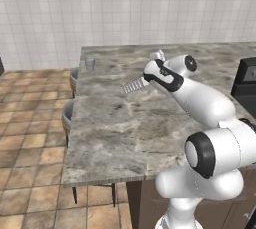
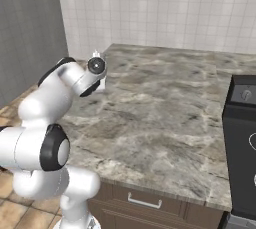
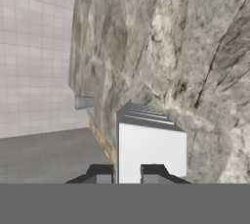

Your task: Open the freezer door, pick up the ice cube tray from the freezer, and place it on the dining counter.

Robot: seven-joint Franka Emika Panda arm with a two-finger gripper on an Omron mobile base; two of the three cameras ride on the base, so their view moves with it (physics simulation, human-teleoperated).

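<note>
The ice cube tray [image 1: 133,86] is pale with ribbed cells and tilts over the left part of the dining counter [image 1: 125,133]. My gripper [image 1: 146,80] is shut on the tray's near edge. In the hand view the tray [image 3: 151,145] sticks out past the two dark fingertips [image 3: 155,171], and my gripper [image 3: 128,173] pinches its edge, with the marbled counter [image 3: 195,47] behind it. I cannot tell whether the tray touches the stone. From the right base view the counter [image 2: 150,108] spreads wide, and my arm hides the tray.
A small clear glass [image 1: 90,64] stands near the counter's far left corner, also seen as the glass [image 3: 84,102]. Two stools [image 1: 68,114] sit under the left overhang. A black appliance [image 2: 241,148] stands at the counter's right end. A tiled wall lies behind.
</note>
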